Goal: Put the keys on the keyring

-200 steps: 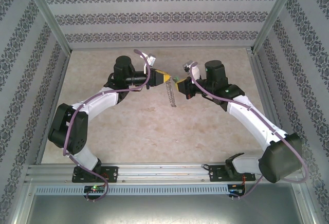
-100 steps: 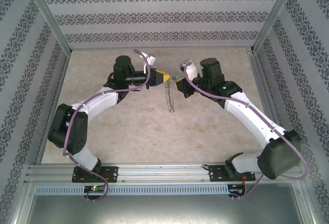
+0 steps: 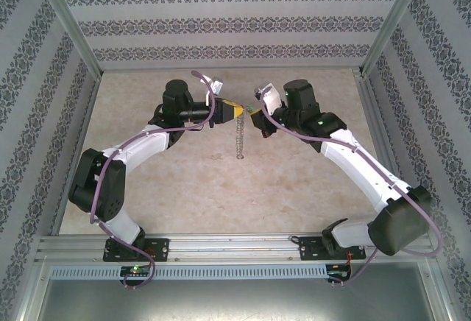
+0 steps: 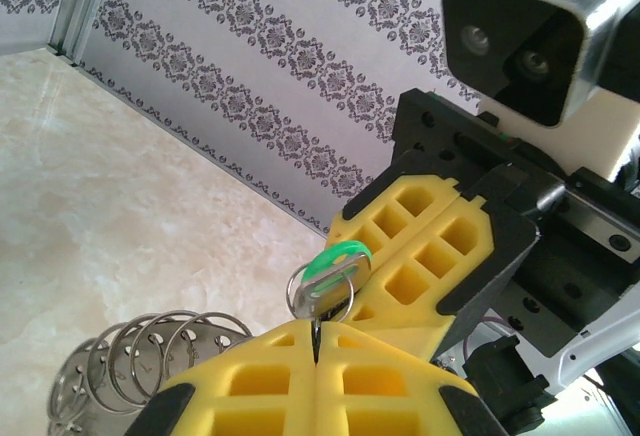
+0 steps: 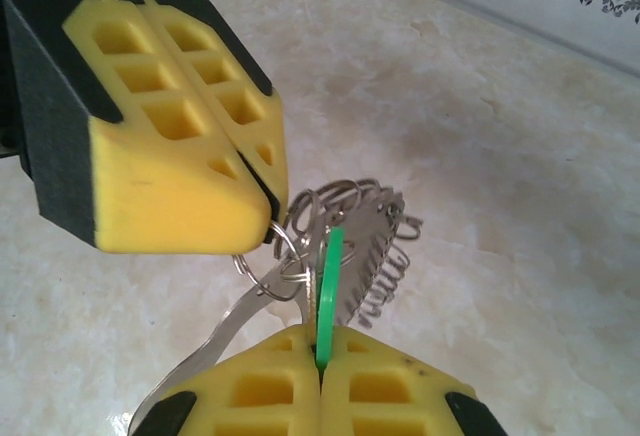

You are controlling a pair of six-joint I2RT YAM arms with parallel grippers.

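While pinching the key by its green head, clenches the right gripper fully, leaving the head edge-on and standing straight out from those jaws. Clamps the left gripper just as firmly on the rim wire of the keyring, letting the fringed hoop hang beyond and below its tips. Puts key and wire touching or nearly so, directly between the two sets of jaws; cannot tell whether already hooked. Favours the right arm for the threading, probably: slide along the key's axis, toward the left tips.
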